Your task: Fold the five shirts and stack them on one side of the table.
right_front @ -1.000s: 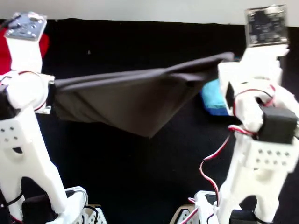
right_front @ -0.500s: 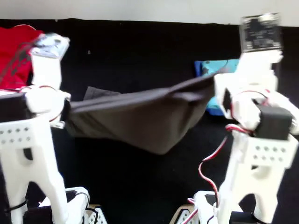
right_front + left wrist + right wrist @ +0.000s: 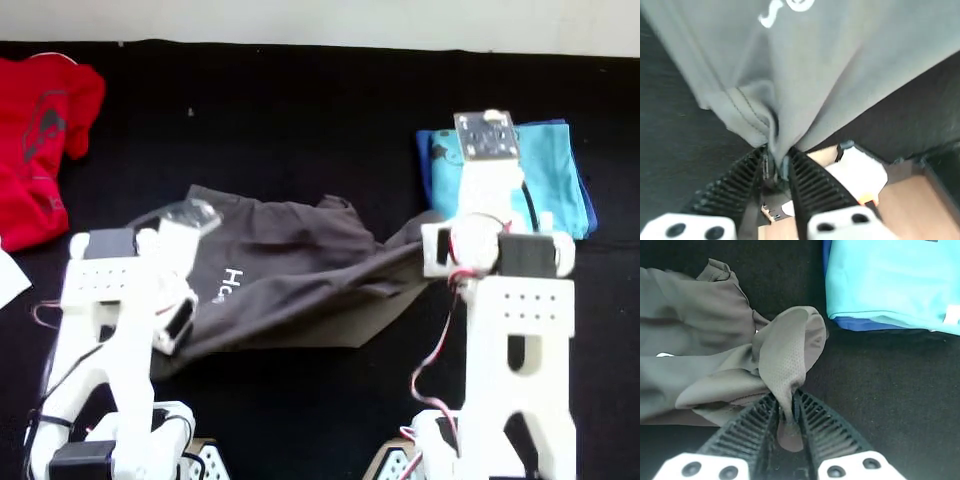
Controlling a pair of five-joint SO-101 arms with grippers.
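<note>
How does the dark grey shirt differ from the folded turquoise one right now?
The dark grey fabric shirt lies spread and wrinkled; the turquoise fabric shirt is folded into a neat rectangle. The grey one is pinched at two ends by the left pincer and right pincer; the turquoise one lies free. The grey one sits mid-table, the turquoise one at the right side. Both are on the black table.

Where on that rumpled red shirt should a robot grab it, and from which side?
Probably the flap of the red shirt that juts out toward the grey shirt. It lies flat and free of the bunched body, so a tool could pinch its edge. Come down from above on that side; the opposite side runs out of view.
</note>
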